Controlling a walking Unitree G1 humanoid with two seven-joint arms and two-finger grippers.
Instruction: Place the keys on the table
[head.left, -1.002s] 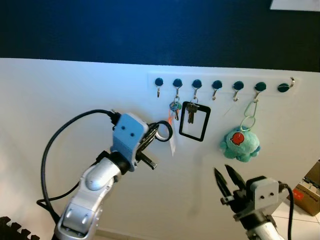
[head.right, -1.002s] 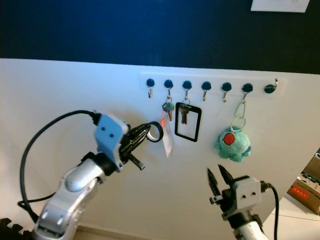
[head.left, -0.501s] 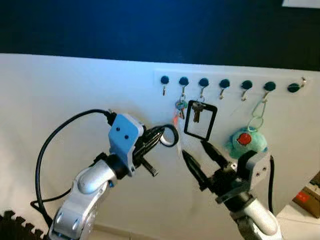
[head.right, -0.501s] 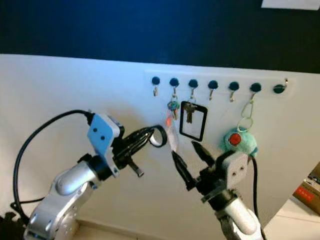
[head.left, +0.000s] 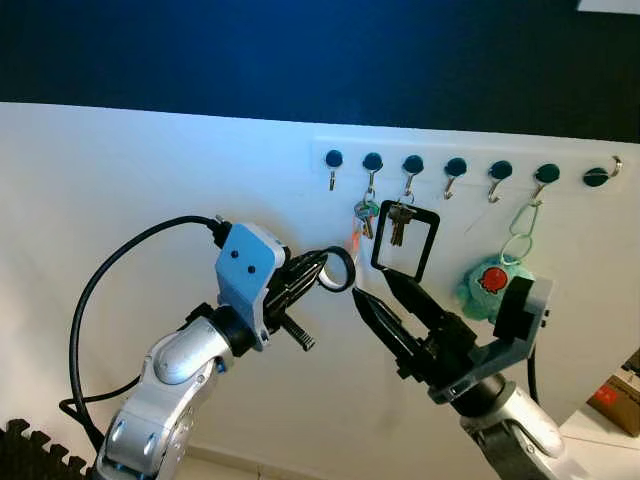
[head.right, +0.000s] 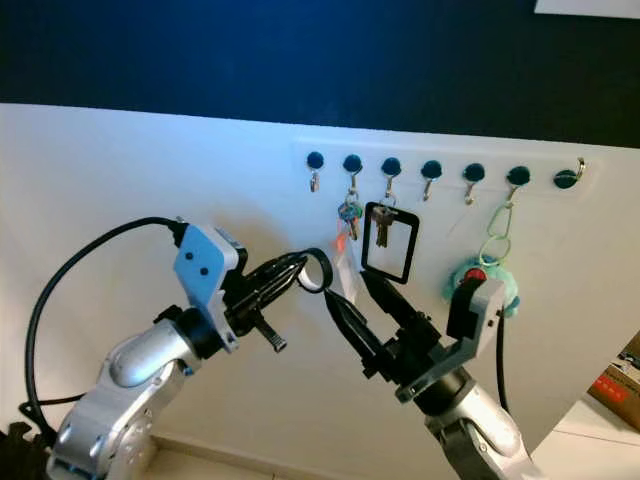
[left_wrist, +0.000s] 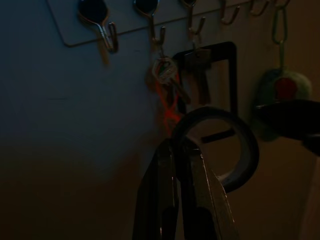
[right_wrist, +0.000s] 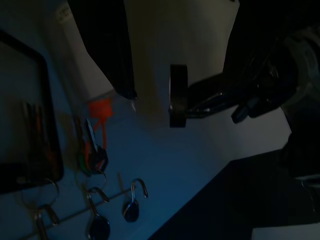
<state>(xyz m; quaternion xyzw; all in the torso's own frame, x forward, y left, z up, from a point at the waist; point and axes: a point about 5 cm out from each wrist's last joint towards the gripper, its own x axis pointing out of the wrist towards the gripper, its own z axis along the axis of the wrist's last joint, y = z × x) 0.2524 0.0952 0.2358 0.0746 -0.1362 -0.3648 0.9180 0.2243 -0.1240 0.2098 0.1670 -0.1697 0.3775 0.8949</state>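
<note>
Right gripper (head.left: 385, 300) is reaching up toward the wall with its two black fingers spread wide and nothing between them, tips pointing up-left at the ring in the left gripper. Just above and beyond those tips, the keys (head.left: 362, 216) are hanging from the second hook, an orange tag trailing below them, so the task's thing is sitting on the wall and not yet grasped.

Left gripper (head.left: 318, 274) is holding a dark ring (head.left: 337, 269) pinched between closed fingers, right beside the right gripper's tips and slightly to their left.

Risks, as I judge them: the two grippers are working very close together, so a further push forward could be knocking the right fingers against the ring or the left fingers. The keys are hanging loose and could swing away from a partial pinch, or drop to the floor if lifted off the hook without a firm hold.

A second key is hanging just to the right of the target on the next hook, inside a black rectangular frame (head.left: 405, 240); the spread fingers could be snagging that frame or taking the wrong key. Farther right, a teal plush toy (head.left: 484, 283) is dangling from a green carabiner, partly behind the right wrist, and an arm swing could be brushing it
</note>
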